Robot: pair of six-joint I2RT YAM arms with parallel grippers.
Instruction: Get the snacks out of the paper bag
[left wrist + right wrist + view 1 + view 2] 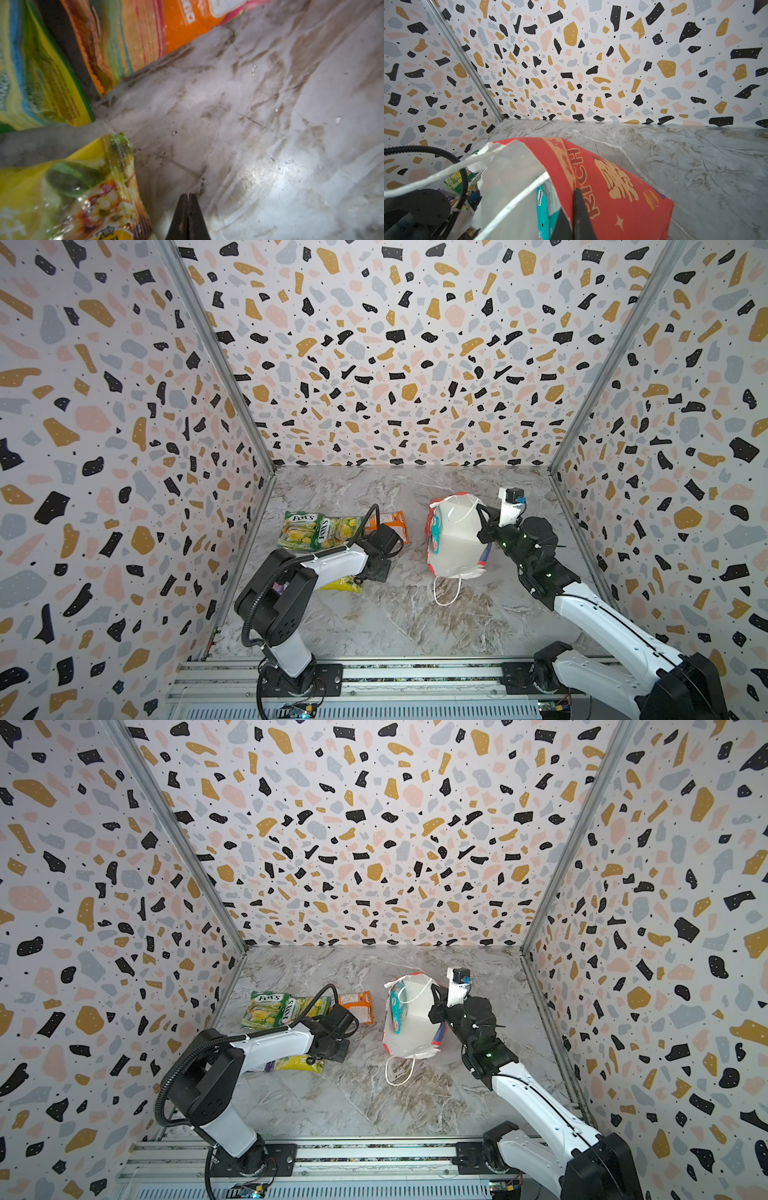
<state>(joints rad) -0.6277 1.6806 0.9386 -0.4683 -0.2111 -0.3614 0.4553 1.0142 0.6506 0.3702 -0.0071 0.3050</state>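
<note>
— Now, what is seen nearest on the marble table (374,626)?
— A yellow packet (343,585) is laid flat at the left, partly covered by the left arm (332,562). The left gripper (188,197) is poised just beside it, over bare table. Its tips are pressed together and nothing is pinched between them.
— And the paper bag (457,547)?
— It is found right of the middle, tipped so that its white lining is shown in both top views. One white cord handle (446,591) is draped on the table at its near side. A teal-red packet (398,1009) is seen inside, against the left wall.
— Is the bag gripped?
— Its right wall is pinched by the right gripper (571,207), with one tip inside and one on the red outside.
— Farther back?
— Two green-yellow FOX'S packets (301,529) are overlapped at the left. An orange packet (392,524) is laid just right of them. All three are outside the bag.
</note>
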